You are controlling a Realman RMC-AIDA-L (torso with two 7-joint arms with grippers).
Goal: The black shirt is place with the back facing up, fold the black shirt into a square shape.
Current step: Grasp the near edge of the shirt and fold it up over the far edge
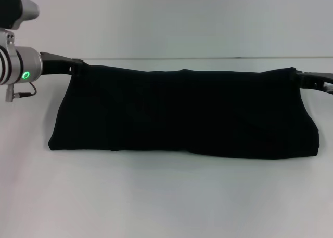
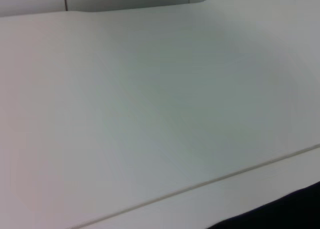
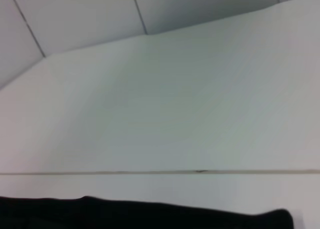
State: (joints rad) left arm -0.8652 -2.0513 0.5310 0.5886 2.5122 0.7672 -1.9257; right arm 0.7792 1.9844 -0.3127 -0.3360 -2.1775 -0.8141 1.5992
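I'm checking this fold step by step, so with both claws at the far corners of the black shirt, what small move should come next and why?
Probably carry both corners together toward the far edge. The left claw and right claw each meet a far corner of the black shirt, and the cloth stretches between them with its near edge resting on the table. Moving evenly should keep the fold straight.

black shirt [image 1: 182,113] between hands, on table [image 1: 166,196]

Camera set-up: head view plus two wrist views.
The table [image 1: 166,196] is viewed from the front, downward; its far edge and the black shirt [image 1: 182,113] are shared by both close wrist views.
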